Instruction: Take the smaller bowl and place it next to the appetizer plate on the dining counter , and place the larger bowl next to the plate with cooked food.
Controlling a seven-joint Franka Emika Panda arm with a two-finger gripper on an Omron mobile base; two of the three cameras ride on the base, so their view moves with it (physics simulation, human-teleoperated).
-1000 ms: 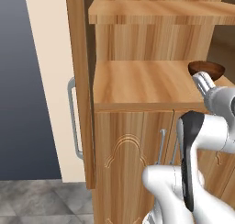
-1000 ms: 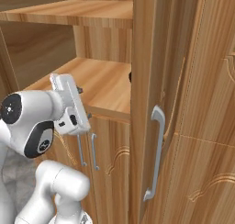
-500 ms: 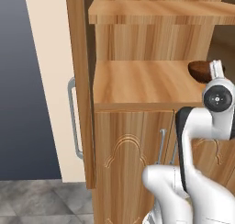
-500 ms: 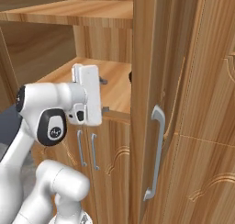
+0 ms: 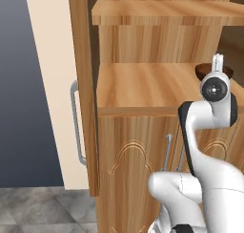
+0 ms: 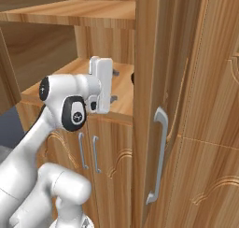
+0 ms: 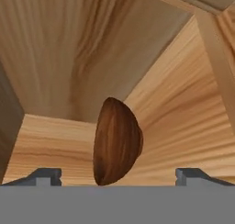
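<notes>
A tall wooden cabinet stands with open shelves above carved lower doors with slim metal handles. Its open door carries a curved grey handle. Beside it are a cream wall panel, a dark blue wall and a grey tiled floor.

one smaller bowl, two wooden shelves, four metal handles

A small, round, glossy reddish-brown bowl with a dark inside sits upright on the wooden cabinet shelf, near its right end.
</notes>
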